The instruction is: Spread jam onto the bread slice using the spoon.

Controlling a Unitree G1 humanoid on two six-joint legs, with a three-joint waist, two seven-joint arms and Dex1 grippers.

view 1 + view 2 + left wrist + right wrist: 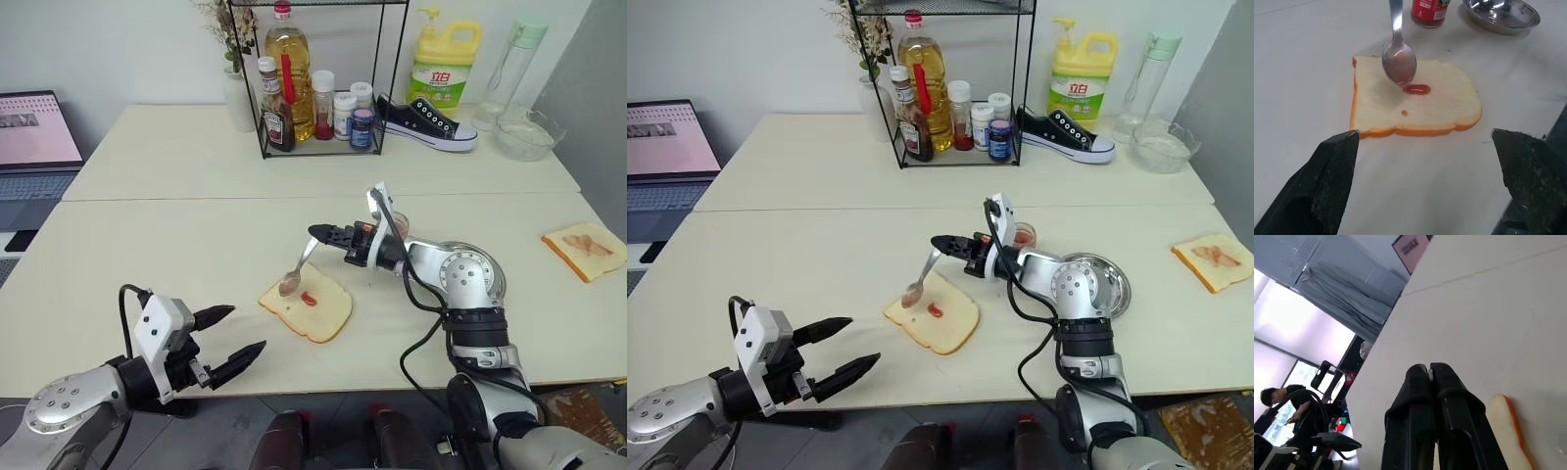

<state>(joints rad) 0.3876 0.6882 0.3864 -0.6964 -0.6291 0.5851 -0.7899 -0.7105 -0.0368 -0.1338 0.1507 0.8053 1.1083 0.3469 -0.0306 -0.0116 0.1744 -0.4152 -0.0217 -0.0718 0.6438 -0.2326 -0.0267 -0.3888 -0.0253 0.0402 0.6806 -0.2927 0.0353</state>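
Spoon [297, 270]: handle pinched in right gripper [326, 234], jaws clamped tight; bowl hangs below-left of fingertips, over bread slice [306, 305] edge. Jam [1416, 88]: 1 red blob + 1 speck on crumb, just beside bowl; jar [1023, 236] behind wrist. Left gripper [231, 344]: wide, empty, near slice. Tip: lower bowl flat, drag blob w/ light strokes; avoid tearing.

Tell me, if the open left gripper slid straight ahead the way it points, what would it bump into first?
Probably the bread slice. The left gripper points at it across bare table, jaws wide apart. The spoon hangs over the slice's far part, so likely second.
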